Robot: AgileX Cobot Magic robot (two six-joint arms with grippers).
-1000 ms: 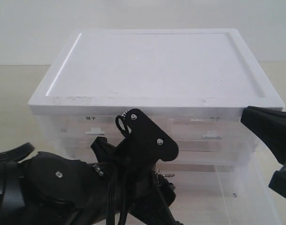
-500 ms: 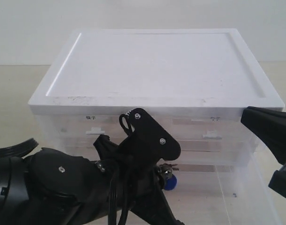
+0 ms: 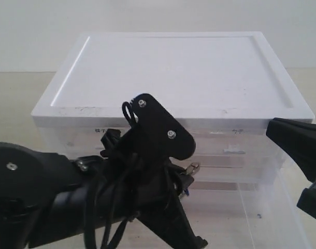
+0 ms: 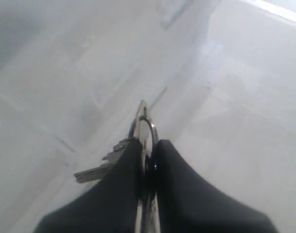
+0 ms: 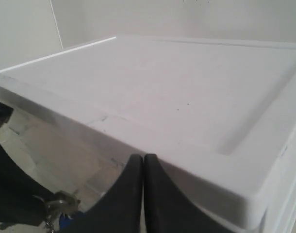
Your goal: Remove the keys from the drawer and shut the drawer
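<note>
My left gripper [image 4: 149,145] is shut on the keys [image 4: 144,125]; the ring sticks out past the fingertips and one silver key [image 4: 92,172] hangs to the side. In the exterior view the keys [image 3: 192,168] show just past the left arm's black wrist [image 3: 158,140], lifted above the floor of the pulled-out lowest drawer [image 3: 241,212]. The blue fob is mostly hidden there; the right wrist view shows a bit of the fob [image 5: 65,222] under the keys [image 5: 58,203]. My right gripper [image 5: 143,158] is shut on nothing beside the cabinet's right front corner.
The white cabinet top [image 3: 173,72] fills the middle of the exterior view. The upper drawers [image 3: 235,150] are shut. The right arm [image 3: 298,150] hangs at the cabinet's right front corner. The left arm's bulk [image 3: 54,197] covers the open drawer's left half.
My left arm has risen with the keys, lifting them off the drawer floor. The blue fob, plain half a second ago, is now mostly hidden. The right arm stayed still.
</note>
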